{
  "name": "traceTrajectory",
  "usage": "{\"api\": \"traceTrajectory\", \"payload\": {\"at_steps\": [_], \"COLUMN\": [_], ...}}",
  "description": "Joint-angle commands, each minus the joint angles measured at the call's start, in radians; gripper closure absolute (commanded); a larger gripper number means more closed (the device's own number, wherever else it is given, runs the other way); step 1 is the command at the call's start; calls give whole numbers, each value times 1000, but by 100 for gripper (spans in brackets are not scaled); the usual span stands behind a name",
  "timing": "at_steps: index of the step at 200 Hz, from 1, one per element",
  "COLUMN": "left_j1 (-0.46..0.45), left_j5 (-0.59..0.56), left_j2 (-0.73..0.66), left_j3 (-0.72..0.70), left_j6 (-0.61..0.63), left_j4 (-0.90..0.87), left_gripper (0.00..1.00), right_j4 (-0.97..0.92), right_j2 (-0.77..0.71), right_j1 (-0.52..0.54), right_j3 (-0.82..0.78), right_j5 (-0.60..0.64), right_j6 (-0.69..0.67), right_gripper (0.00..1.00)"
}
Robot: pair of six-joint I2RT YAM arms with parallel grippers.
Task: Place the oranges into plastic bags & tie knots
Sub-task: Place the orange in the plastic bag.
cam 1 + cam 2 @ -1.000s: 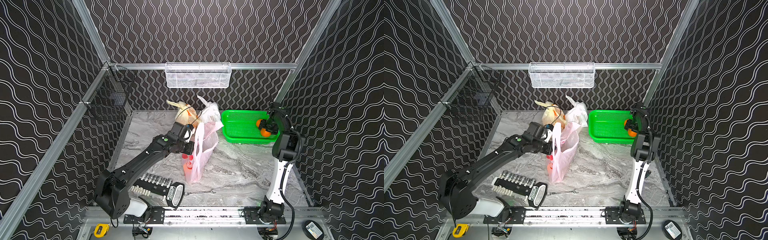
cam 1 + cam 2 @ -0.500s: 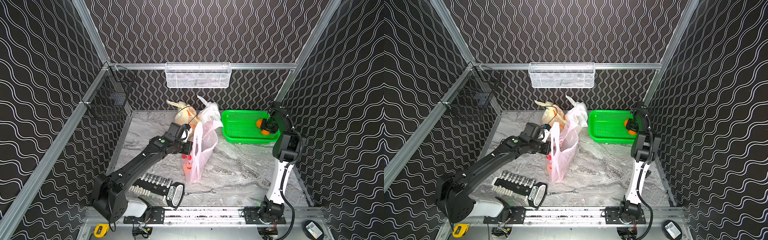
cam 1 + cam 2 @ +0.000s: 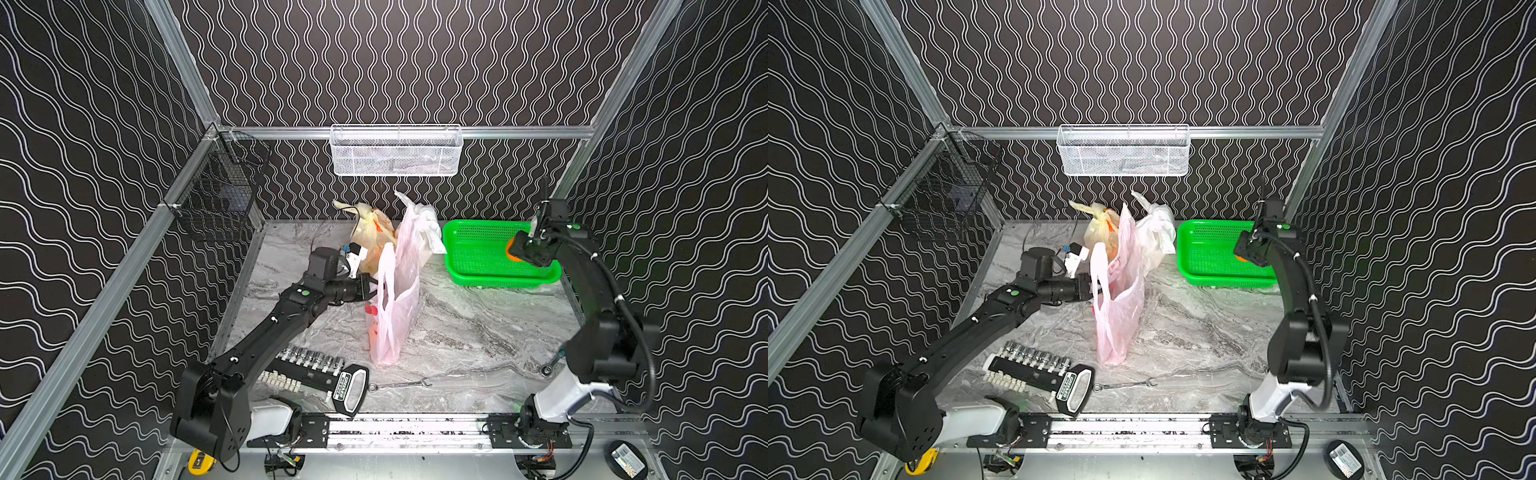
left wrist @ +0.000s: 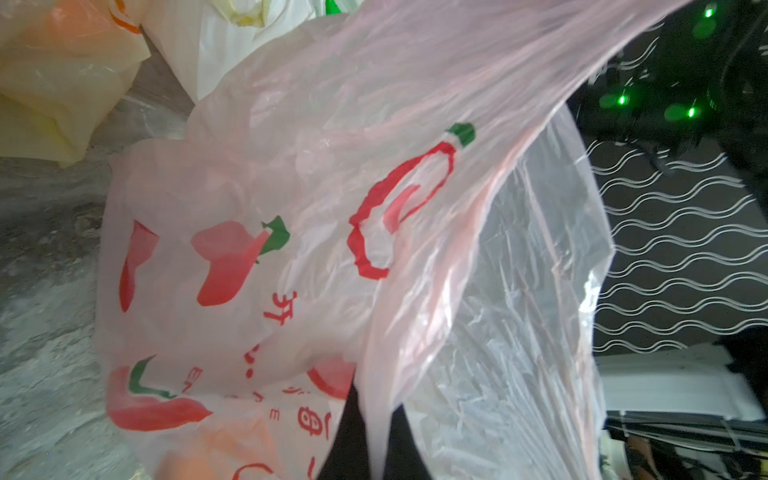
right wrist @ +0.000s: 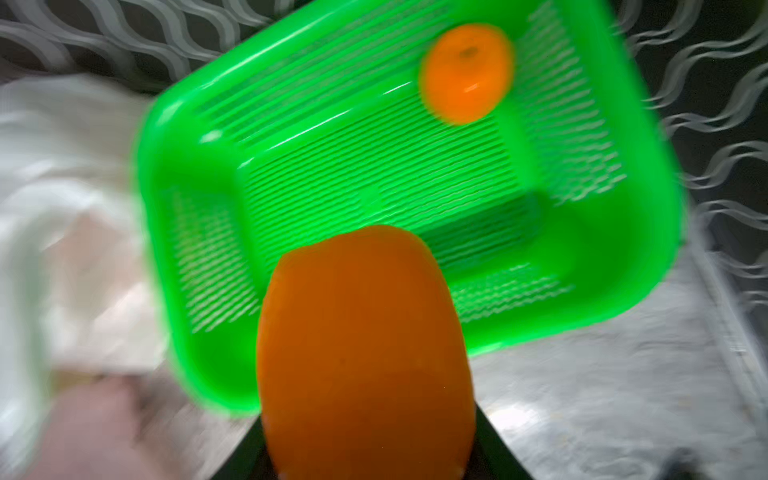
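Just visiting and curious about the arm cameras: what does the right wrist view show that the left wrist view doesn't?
Only the right wrist view: an orange gripped in the right gripper, and a second orange lying in the green basket. Only the left wrist view: the left gripper pinching the pink bag, that bag's red print, and the yellowish bag. Both: the white bag and marbled tabletop; the right wrist's pinkish blur may be the pink bag.
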Motion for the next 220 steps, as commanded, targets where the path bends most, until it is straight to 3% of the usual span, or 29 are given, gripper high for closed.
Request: {"api": "traceTrajectory", "payload": {"at_steps": [1, 64, 94, 123, 161, 170, 198, 220], "left_j1": [20, 34, 35, 34, 35, 35, 35, 34], "left_j5": [89, 63, 55, 53, 55, 50, 43, 19], "left_j2": [2, 26, 31, 31, 25, 23, 29, 18], "left_j3": [-18, -2, 15, 9, -17, -22, -25, -20], "left_j6": [-99, -54, -44, -54, -69, -64, -64, -45], "left_j4": [180, 127, 105, 116, 139, 137, 128, 93], "left_gripper": [100, 100, 100, 100, 100, 100, 100, 100], "right_j4": [49, 274, 400, 370, 377, 368, 362, 384], "right_j2": [-93, -376, -389, -299, -175, -151, -131, -183], "right_j1": [95, 381, 476, 591, 629, 631, 643, 655], "right_j3": [-59, -167, -203, -187, -183, -185, -182, -202], "right_j5": [-145, -368, -486, -397, -294, -252, -256, -261], "right_j6": [23, 114, 134, 99, 122, 118, 80, 53], "right_gripper": [69, 69, 66, 67, 66, 59, 22, 12]}}
